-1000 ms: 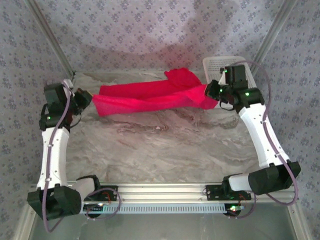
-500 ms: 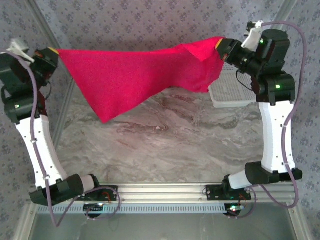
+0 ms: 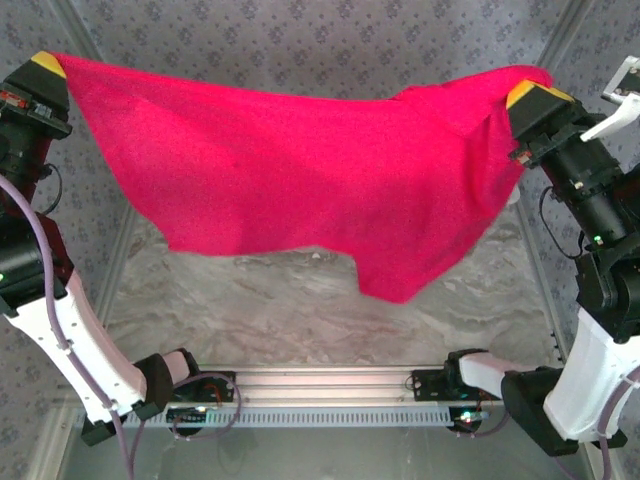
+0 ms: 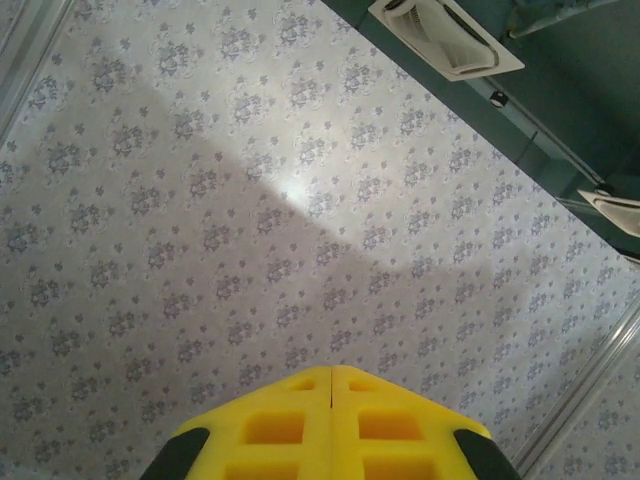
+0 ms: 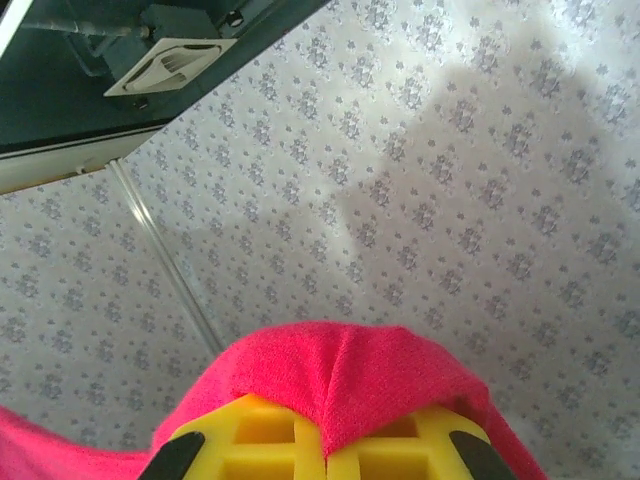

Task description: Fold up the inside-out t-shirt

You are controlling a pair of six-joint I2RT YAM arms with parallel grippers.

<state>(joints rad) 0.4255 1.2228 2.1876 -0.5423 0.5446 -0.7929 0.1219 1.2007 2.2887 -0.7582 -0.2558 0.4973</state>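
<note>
Spreading was the step: the red t-shirt (image 3: 300, 190) hung in the air between the left fingers (image 3: 47, 63) and right fingers (image 3: 527, 93), both pinched tight on its top edge. Next, it probably needed laying flat on the tabletop (image 3: 300, 310) below them.

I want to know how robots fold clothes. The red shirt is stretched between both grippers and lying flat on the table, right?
Not quite. The red t-shirt is stretched between the left gripper and the right gripper, but it is not lying flat on the table; it hangs in the air above it, as the top external view shows.
</note>
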